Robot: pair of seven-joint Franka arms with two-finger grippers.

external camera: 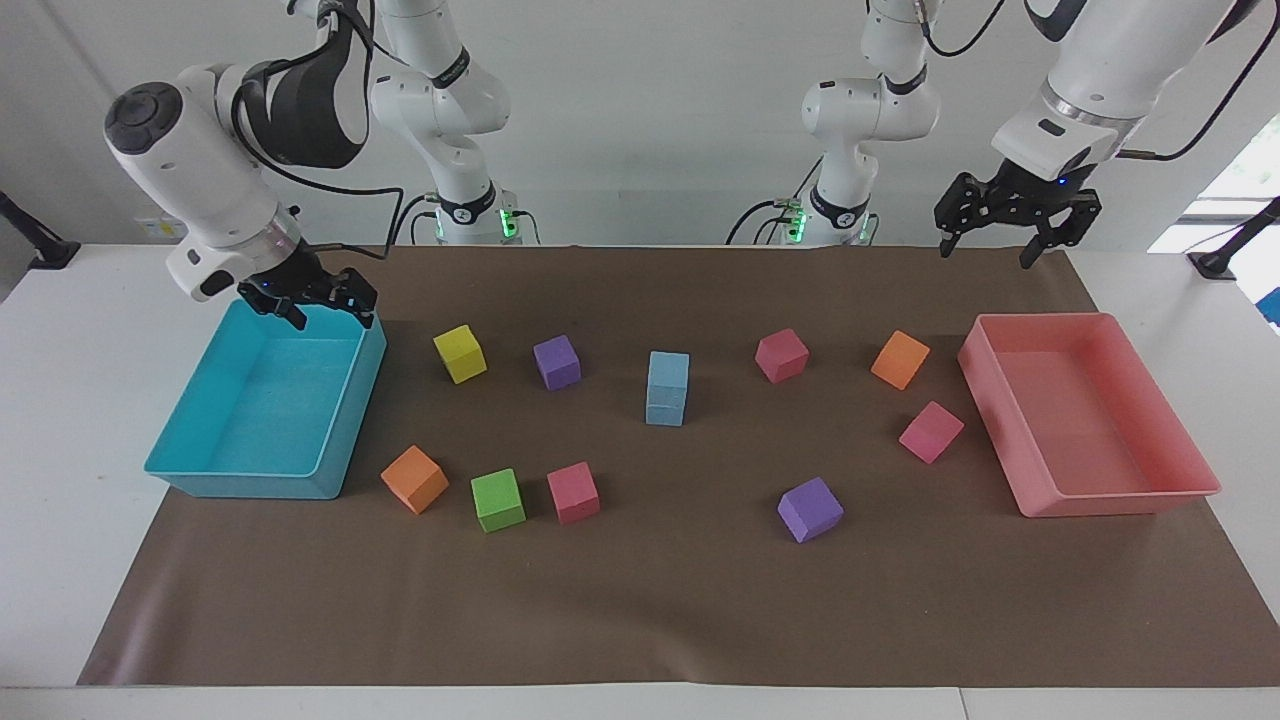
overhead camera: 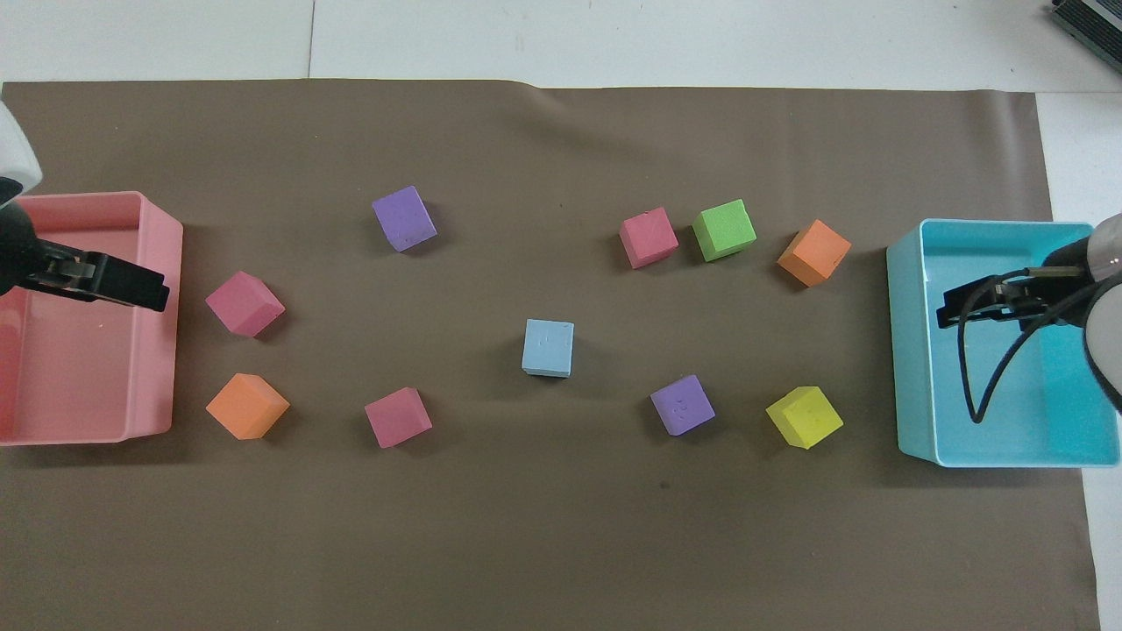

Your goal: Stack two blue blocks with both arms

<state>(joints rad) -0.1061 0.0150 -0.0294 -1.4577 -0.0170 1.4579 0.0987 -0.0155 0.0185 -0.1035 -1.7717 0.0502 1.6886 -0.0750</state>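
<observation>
Two blue blocks (external camera: 667,388) are seen stacked, with three pink blocks (external camera: 781,355), two purple (external camera: 557,362), two orange (external camera: 900,359), one yellow (external camera: 460,354), one green (external camera: 497,499) and two trays (external camera: 350,420).

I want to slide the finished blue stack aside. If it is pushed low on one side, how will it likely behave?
The stack of two blue blocks is taller than it is wide, so it may tip, or the top cube may shear off. The cubes look like matte foam, probably light, likely dragging rather than gliding on the brown mat. Flat faces: it should not roll.
</observation>
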